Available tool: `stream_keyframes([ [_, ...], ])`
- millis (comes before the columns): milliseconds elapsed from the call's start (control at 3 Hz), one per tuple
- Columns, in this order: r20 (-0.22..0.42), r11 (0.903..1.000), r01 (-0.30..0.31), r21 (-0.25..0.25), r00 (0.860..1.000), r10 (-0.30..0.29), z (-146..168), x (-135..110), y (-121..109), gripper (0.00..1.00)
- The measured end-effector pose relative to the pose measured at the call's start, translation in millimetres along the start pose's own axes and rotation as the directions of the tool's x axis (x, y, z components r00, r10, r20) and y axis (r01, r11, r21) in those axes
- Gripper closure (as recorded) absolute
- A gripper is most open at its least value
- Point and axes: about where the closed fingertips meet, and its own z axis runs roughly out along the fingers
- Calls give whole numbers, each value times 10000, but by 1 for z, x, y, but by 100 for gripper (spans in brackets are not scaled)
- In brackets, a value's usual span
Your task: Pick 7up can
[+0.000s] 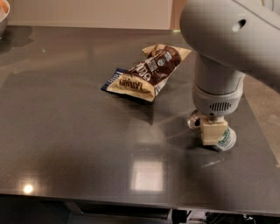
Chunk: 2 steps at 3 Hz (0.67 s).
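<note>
The 7up can (228, 140) lies on its side on the dark grey table (65, 131) at the right. Its silver top (194, 120) points left and its white-and-green side pokes out to the right. My gripper (213, 132) hangs straight down from the big grey arm (218, 52) and sits right over the middle of the can, covering it there. The can rests on the table surface.
A brown-and-cream crinkled snack bag (146, 74) lies left of and behind the gripper. Part of a bowl (3, 13) shows at the far left corner. The table's right edge (264, 131) runs close beside the can, and its front edge is near.
</note>
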Motion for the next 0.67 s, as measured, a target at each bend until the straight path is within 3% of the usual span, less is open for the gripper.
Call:
stream_keyframes([
  [333,107,9992,256,-314,9996,-253,9,-6,7,0],
  [667,107,9992,256,-313,9996,-253,9,-6,7,0],
])
